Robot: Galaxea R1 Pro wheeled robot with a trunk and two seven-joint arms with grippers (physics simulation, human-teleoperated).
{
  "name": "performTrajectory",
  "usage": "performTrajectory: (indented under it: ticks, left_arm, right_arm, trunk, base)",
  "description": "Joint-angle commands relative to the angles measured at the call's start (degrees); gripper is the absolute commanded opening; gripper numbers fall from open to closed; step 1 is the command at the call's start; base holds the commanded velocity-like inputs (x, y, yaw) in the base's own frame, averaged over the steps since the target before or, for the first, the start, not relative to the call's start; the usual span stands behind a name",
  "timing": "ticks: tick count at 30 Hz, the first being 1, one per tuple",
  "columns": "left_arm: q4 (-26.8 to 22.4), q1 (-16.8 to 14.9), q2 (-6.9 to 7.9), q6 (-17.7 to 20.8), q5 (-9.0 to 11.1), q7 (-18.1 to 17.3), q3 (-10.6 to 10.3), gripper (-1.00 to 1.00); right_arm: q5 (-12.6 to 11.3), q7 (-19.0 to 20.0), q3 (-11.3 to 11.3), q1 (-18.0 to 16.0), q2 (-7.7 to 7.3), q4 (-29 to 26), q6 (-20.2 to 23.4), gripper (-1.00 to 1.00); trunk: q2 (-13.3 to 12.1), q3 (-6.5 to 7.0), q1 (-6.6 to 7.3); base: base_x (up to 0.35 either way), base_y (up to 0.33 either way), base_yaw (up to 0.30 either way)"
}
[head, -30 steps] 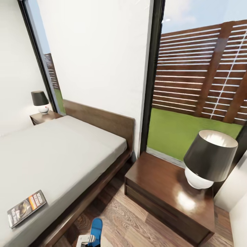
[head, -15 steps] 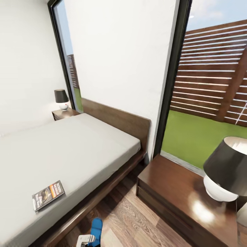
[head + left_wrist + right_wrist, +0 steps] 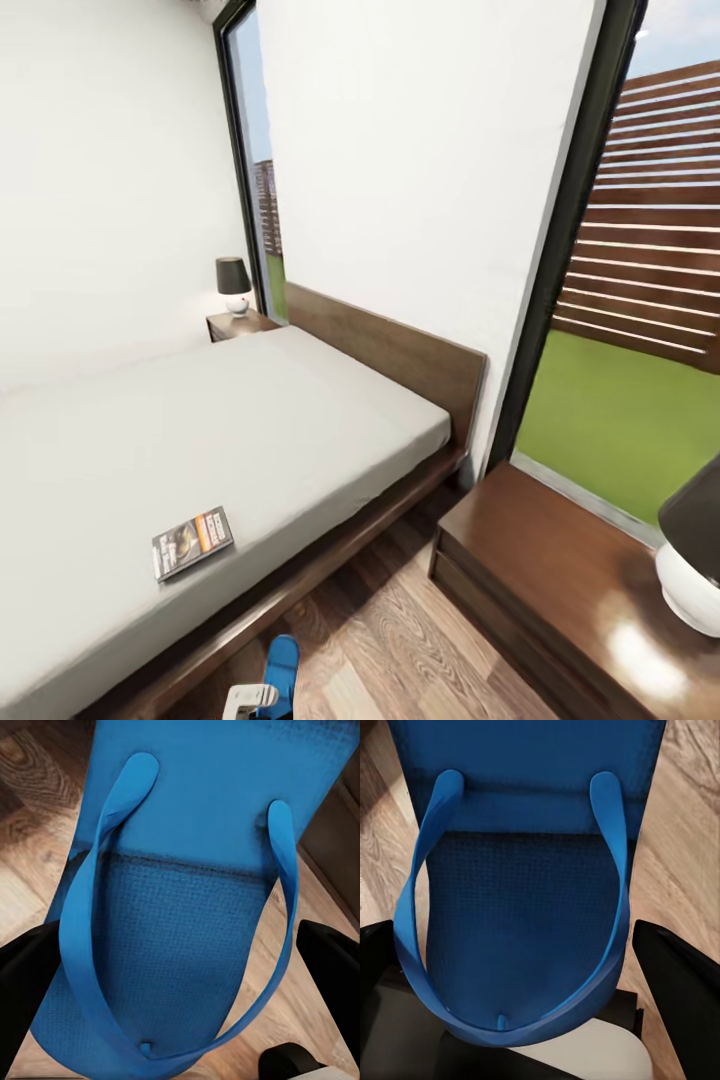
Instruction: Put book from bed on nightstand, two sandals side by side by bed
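In the left wrist view, a blue sandal (image 3: 187, 907) lies between the two dark fingers (image 3: 26, 979) of the left pincer (image 3: 180, 967), which pinches it above the wood floor (image 3: 30, 810). The right pincer (image 3: 540, 975) likewise pinches a second blue sandal (image 3: 521, 892) between its dark fingers (image 3: 682, 982). In the head view, one sandal (image 3: 280, 665) shows low at the edge, over the floor beside the bed (image 3: 200, 440). The book (image 3: 192, 541) lies flat on the grey mattress near its front edge, well apart from both pincers. The near nightstand (image 3: 560, 580) carries a lamp (image 3: 692, 560); the far nightstand (image 3: 240, 323) stands beyond the bed. Compared with one second ago, the camera has turned left: bed and book sit further right in the picture.
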State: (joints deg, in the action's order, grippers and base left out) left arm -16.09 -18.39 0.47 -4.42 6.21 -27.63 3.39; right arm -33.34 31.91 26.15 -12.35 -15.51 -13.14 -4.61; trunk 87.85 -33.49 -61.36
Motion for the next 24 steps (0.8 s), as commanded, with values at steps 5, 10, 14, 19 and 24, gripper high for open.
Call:
performTrajectory:
  ticks: [5,10,14,19,24]
  left_arm:
    - [0.1,-0.1,-0.01,0.0,0.2,-0.4,0.3,-1.0]
    - [0.1,-0.1,-0.01,0.0,0.2,-0.4,0.3,-1.0]
    - [0.1,-0.1,-0.02,0.0,0.2,-0.4,0.3,-1.0]
    - [0.1,-0.1,-0.03,0.0,0.2,-0.4,0.3,-1.0]
    - [0.1,-0.1,-0.03,0.0,0.2,-0.4,0.3,-1.0]
  right_arm:
    - [-0.4,0.1,0.5,0.0,-0.04,0.0,-0.3,-1.0]
    - [-0.4,0.1,0.5,0.0,-0.04,0.0,-0.3,-1.0]
    - [-0.4,0.1,0.5,0.0,-0.04,0.0,-0.3,-1.0]
    - [-0.4,0.1,0.5,0.0,-0.04,0.0,-0.3,-1.0]
    - [-0.4,0.1,0.5,0.0,-0.04,0.0,-0.3,-1.0]
  trunk:
    - [0.0,-0.05,0.0]
    - [0.0,-0.05,0.0]
    - [0.0,-0.05,0.0]
    - [0.0,-0.05,0.0]
    - [0.0,-0.05,0.0]
  base:
    - [0.0,-0.002,0.293]
    - [0.0,0.0,0.293]
    - [0.0,0.0,0.293]
    - [0.0,0.0,0.293]
    - [0.0,0.0,0.293]
